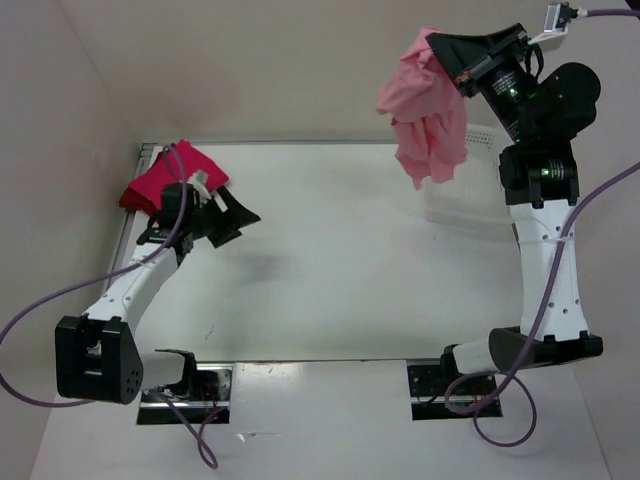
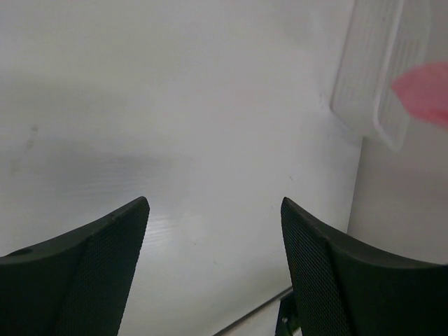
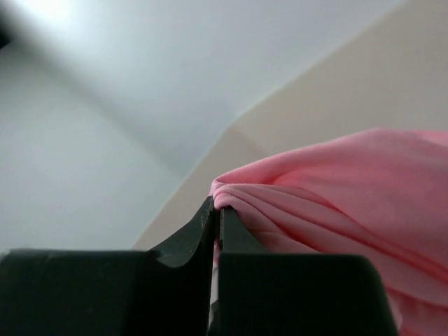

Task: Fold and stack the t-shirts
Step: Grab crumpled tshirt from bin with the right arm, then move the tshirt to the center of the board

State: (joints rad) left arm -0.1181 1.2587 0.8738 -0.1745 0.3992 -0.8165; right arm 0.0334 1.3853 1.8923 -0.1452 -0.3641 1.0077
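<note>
White bench [image 1: 330, 270] below, shut right jaws gripping the salmon t-shirt [image 1: 430, 120] should lower it for wide-open, empty left jaws to spread.

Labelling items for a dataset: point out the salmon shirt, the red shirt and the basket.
salmon shirt [image 1: 432, 120], top view, bunched hanging middle.
red shirt [image 1: 150, 188], top view, upper face.
basket [image 2: 371, 56], left wrist view, perforated wall.

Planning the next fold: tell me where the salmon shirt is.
In the top view, the salmon shirt hangs at the upper right, pinched in the raised right gripper, by the white basket.
</note>
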